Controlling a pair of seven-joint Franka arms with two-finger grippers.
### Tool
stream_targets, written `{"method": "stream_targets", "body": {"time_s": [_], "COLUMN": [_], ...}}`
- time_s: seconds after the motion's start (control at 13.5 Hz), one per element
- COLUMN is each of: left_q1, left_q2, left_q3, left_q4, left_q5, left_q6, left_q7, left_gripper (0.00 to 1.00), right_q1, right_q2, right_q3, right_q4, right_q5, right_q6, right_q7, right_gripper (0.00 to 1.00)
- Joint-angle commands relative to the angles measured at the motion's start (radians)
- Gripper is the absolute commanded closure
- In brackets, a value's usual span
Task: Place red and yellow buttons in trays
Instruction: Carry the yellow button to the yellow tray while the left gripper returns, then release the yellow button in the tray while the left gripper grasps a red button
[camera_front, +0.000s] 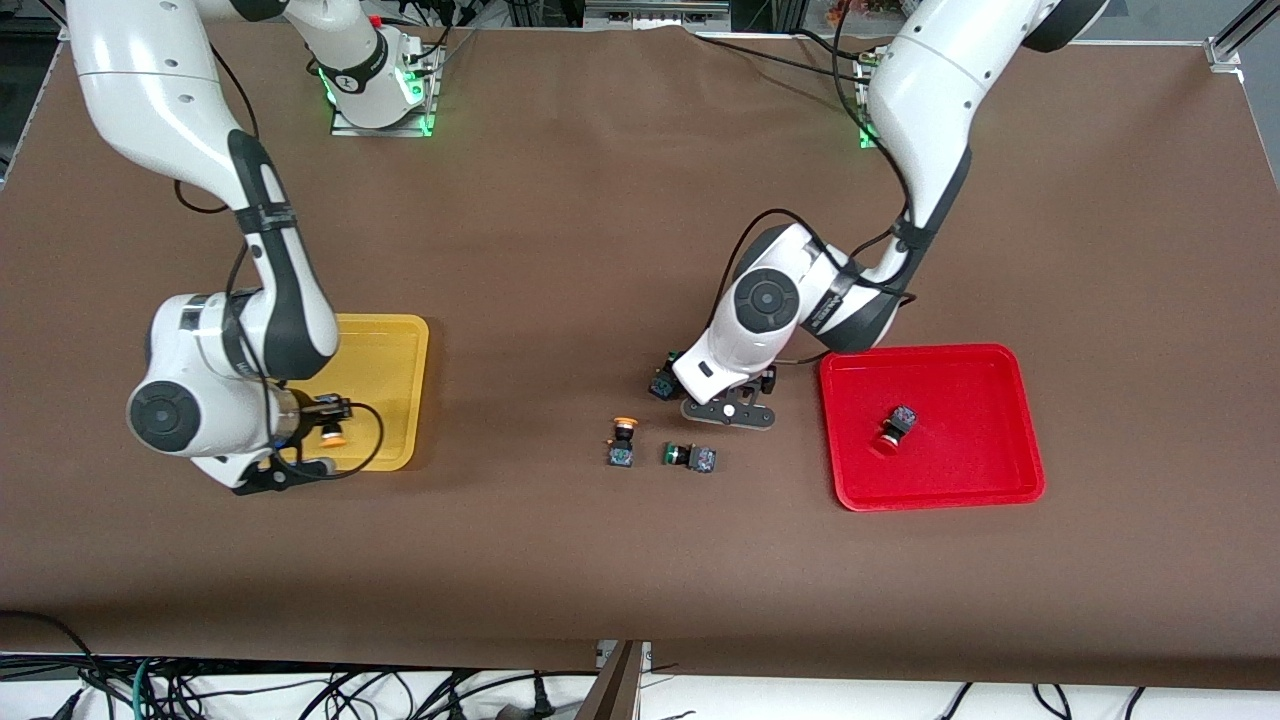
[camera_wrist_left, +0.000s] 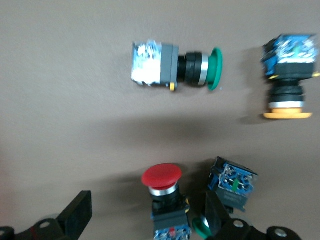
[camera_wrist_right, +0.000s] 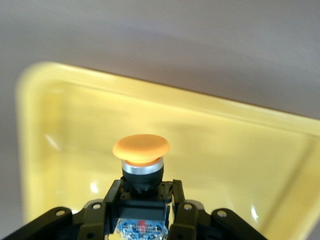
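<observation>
**Yellow button over tray; red button next**

Right gripper (camera_wrist_right: 145, 210) fingers are pinched on a yellow button (camera_wrist_right: 141, 150) over the yellow tray (camera_front: 395, 345); release should be made low, inside the rim. Left gripper (camera_wrist_left: 145, 220) fingers are spread around a red button (camera_wrist_left: 161, 177) on the desk; they should be centred before closing.

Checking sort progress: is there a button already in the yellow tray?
No. The yellow tray is bare inside; the right gripper holds a yellow button above it.
</observation>
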Motion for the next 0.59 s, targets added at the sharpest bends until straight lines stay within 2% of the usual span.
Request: {"method": "stream_targets", "body": {"time_s": [0.0, 0.07, 0.15, 0.22, 0.3, 0.37, 0.44, 0.52], "left_q1": [-0.021, -0.020, -0.020, -0.021, -0.018, -0.017, -0.020, -0.017], "left_q2": [0.033, 0.034, 0.039, 0.044, 0.045, 0.050, 0.054, 0.060], "left_q3": [0.013, 0.013, 0.013, 0.013, 0.013, 0.013, 0.013, 0.011], "left_q4": [0.038, 0.034, 0.032, 0.032, 0.032, 0.032, 0.031, 0.025], "left_q5": [0.051, 0.053, 0.053, 0.053, 0.051, 0.044, 0.042, 0.039], "left_q6": [-0.003, -0.003, -0.003, -0.003, -0.003, -0.003, -0.003, -0.003], "left_q7": [-0.076, -0.076, -0.077, -0.077, -0.077, -0.079, -0.079, -0.079], "left_gripper": [0.00, 0.00, 0.06, 0.17, 0.24, 0.24, 0.24, 0.24], "right_q1": [-0.069, -0.083, -0.088, -0.088, -0.088, -0.090, -0.090, -0.090], "right_q2": [-0.027, -0.027, -0.027, -0.026, -0.026, -0.026, -0.024, -0.024], "right_q3": [-0.004, -0.004, -0.012, -0.015, -0.016, -0.022, -0.028, -0.029], "right_q4": [-0.078, -0.101, -0.119, -0.129, -0.133, -0.136, -0.136, -0.136], "right_q5": [0.013, 0.033, 0.047, 0.051, 0.051, 0.051, 0.051, 0.051], "right_q6": [0.017, 0.040, 0.052, 0.054, 0.054, 0.054, 0.054, 0.052], "right_q7": [-0.087, -0.098, -0.096, -0.098, -0.098, -0.098, -0.098, -0.098], "right_gripper": [1.00, 1.00, 1.00, 1.00, 1.00, 0.98, 0.76, 0.38]}}
